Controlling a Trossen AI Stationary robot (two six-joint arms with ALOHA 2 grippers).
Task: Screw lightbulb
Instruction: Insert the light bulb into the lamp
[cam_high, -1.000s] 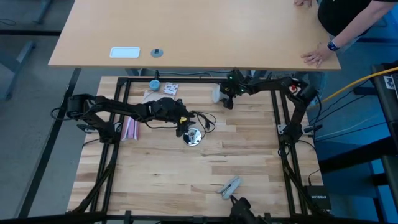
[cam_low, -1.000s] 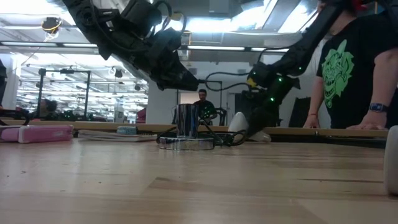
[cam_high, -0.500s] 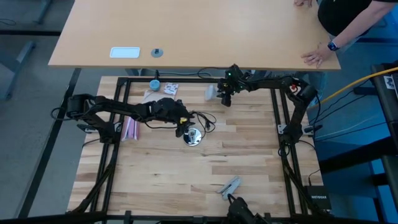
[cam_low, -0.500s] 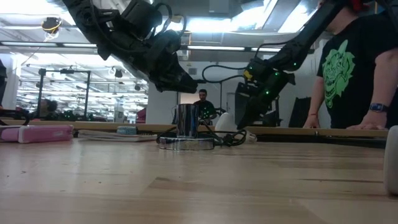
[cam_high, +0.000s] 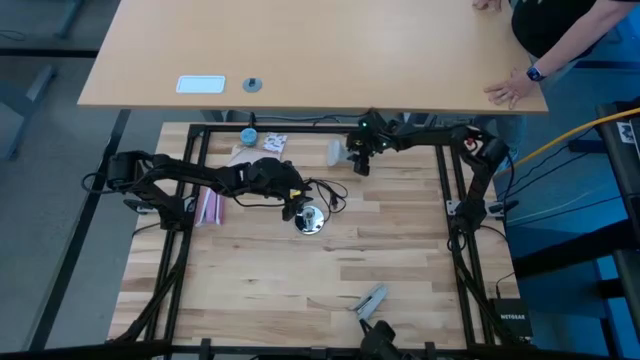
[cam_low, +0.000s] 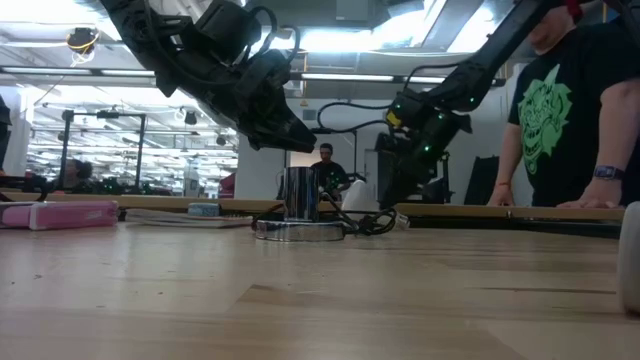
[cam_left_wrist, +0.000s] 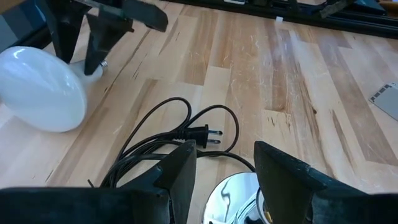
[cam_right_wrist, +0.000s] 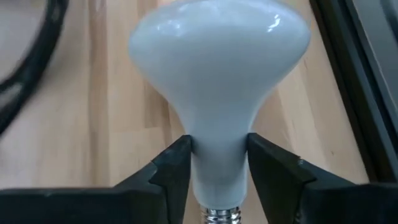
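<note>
At table's 12 o'clock, right gripper (cam_right_wrist: 214, 168) pinches bulb (cam_right_wrist: 217, 74) neck; globe points left. Left gripper (cam_left_wrist: 224, 162) apart over base (cam_left_wrist: 239, 199).

lightbulb (cam_right_wrist: 217, 74) screw base: cut off at edge | person (cam_low: 560, 110): head cropped

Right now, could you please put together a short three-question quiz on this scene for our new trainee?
1. True or false: the right gripper is shut on the neck of the lightbulb.
2. What lies on the table beside the lightbulb in the left wrist view?
A. a black cord with a plug
B. a spoon
C. a cup
3. Fill in: the left gripper hovers over the shiny silver ____.

Key: 1 true; 2 A; 3 disc.
</note>
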